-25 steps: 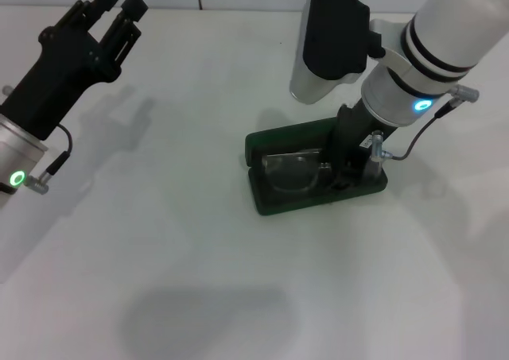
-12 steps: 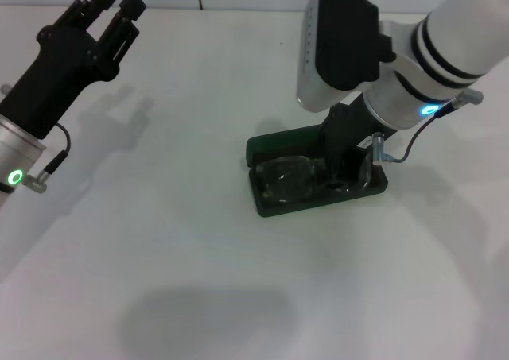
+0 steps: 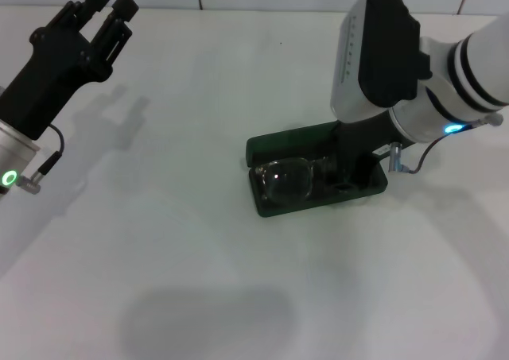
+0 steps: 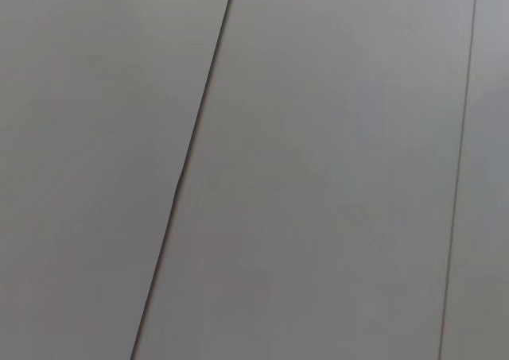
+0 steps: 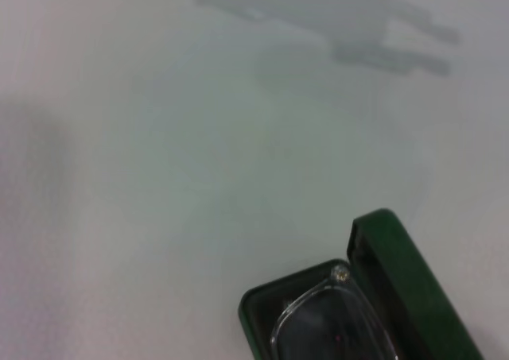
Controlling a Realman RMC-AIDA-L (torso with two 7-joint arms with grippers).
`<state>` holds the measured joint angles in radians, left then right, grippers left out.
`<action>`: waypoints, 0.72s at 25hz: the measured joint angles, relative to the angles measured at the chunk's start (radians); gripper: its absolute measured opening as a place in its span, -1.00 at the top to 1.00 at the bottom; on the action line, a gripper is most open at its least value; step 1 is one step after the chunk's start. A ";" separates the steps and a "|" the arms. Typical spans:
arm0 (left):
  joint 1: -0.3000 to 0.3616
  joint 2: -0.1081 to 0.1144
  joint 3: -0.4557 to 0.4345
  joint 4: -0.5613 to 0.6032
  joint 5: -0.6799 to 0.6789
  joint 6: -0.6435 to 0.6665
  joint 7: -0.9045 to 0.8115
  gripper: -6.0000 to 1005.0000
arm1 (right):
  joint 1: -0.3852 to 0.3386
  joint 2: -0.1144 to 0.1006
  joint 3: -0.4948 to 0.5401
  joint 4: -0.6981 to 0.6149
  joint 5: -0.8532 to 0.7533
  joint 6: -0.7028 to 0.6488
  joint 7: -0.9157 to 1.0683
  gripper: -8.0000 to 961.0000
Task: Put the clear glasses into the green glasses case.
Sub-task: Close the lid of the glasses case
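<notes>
Hidden: mostly my right gripper (image 3: 355, 173), its fingers' state unreadable, low over the green glasses case (image 3: 270, 203).
Glasses: the clear glasses (image 3: 288, 179) inside it, centre-right.
Left gripper (image 3: 109, 6): spread, raised upper left.

The green glasses case (image 3: 274, 202) lies open, lid up behind; the clear glasses (image 3: 288, 179) rest inside it, lenses upward.
</notes>
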<state>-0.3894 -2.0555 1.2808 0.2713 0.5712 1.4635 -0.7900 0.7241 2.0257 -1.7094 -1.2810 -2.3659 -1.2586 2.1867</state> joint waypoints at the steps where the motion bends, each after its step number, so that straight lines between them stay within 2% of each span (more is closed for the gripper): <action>1: -0.001 0.000 0.000 0.000 0.000 -0.001 0.001 -0.01 | 0.001 0.000 -0.003 0.009 0.000 0.006 -0.001 0.12; 6: -0.004 0.000 0.000 0.000 0.000 -0.003 0.001 -0.01 | 0.001 0.002 -0.049 0.044 0.001 0.074 -0.002 0.12; 11: -0.002 0.002 0.000 -0.001 -0.001 -0.005 0.001 -0.01 | -0.017 0.002 -0.084 0.013 0.038 0.118 -0.011 0.12; 16: 0.009 0.009 -0.001 -0.001 -0.001 -0.005 -0.004 -0.01 | -0.113 -0.003 0.012 -0.104 0.171 0.106 -0.142 0.12; 17: 0.012 0.009 -0.001 -0.002 -0.001 -0.005 -0.004 -0.01 | -0.113 -0.003 0.012 -0.104 0.171 0.106 -0.142 0.12; 18: 0.014 0.010 -0.002 -0.001 -0.001 -0.005 -0.005 -0.01 | -0.149 -0.002 0.077 -0.127 0.211 0.104 -0.193 0.12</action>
<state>-0.3751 -2.0458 1.2793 0.2699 0.5701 1.4586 -0.7946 0.5755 2.0232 -1.6328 -1.4079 -2.1547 -1.1551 1.9940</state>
